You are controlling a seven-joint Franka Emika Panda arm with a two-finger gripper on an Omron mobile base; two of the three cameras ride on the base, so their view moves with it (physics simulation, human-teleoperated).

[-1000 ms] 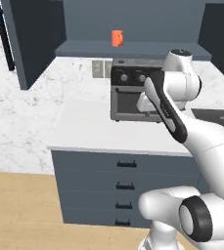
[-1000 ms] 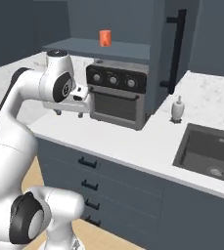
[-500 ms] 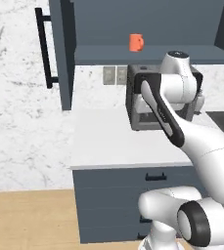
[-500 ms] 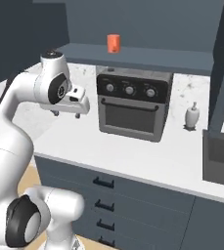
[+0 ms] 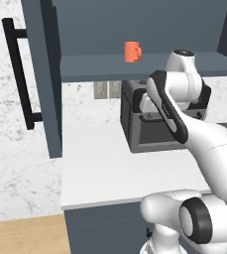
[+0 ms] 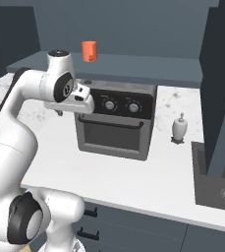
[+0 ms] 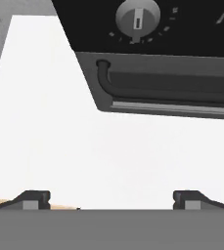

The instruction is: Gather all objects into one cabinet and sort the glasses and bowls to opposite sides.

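While the gripper (image 7: pixel 108 197) hangs wide open and empty over the bench (image 7: pixel 84 151), an orange mug (image 5: pixel 132 51) sits upper centre on the shelf. Likely light, rigid, slick; grasp across the body, not the handle.

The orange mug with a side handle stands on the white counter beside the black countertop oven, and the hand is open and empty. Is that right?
Not quite. The orange mug with a side handle stands on the dark slate-blue cabinet shelf above the black countertop oven, as the left base view shows. The hand is open and empty.
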